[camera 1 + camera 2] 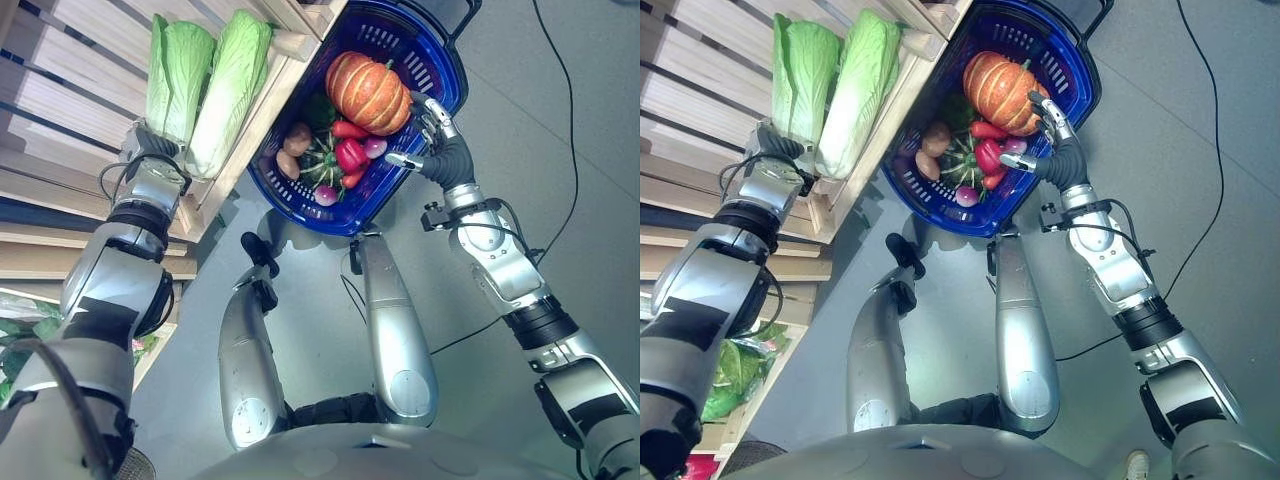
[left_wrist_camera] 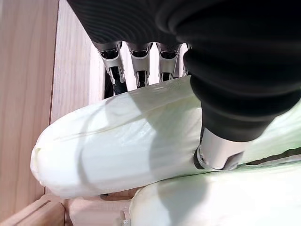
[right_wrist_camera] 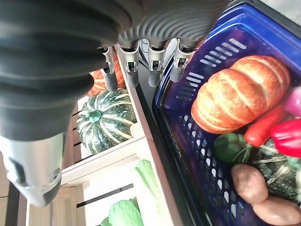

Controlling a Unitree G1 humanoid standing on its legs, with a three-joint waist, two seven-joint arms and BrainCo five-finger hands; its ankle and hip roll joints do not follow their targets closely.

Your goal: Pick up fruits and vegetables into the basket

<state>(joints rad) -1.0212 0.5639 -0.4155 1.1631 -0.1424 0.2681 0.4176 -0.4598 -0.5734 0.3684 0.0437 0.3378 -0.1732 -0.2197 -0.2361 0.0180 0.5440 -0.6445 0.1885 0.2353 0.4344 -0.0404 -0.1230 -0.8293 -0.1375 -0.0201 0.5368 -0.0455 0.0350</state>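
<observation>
Blue basket on grey floor beside slatted wooden shelf

My wooden shelf holds two long green cabbages, lying side by side. A blue basket sits on the grey floor beside it.

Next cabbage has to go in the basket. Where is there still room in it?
Bare blue floor shows in the basket at the far end, beyond the pumpkin. The near end is crowded with potatoes, peppers and a dark squash.
</observation>
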